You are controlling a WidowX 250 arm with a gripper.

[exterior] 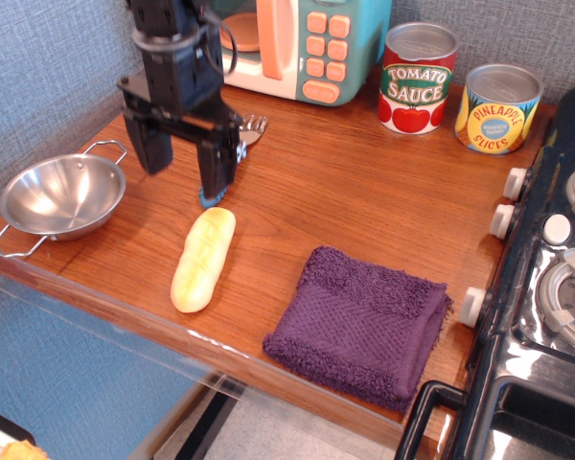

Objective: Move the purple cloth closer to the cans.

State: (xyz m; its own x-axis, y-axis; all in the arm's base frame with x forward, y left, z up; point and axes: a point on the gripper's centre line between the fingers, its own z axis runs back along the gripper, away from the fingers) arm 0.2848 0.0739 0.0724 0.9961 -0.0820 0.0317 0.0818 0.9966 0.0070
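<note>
The purple cloth [360, 326] lies flat and folded near the front edge of the wooden counter, close to the stove. The two cans stand at the back right: the red-and-white Tomato Sauce can [418, 79] and the yellow-and-blue Pineapple Slices can [497, 108]. My gripper [183, 163] hangs over the left part of the counter, far from the cloth. Its black fingers are spread apart and hold nothing.
A pale yellow toy bread roll [203, 259] lies just below the gripper. A steel bowl [61, 196] sits at the left edge. A toy microwave [302, 43] stands at the back. A fork with a blue handle [240, 144] lies behind the gripper. A black stove [546, 287] borders the right.
</note>
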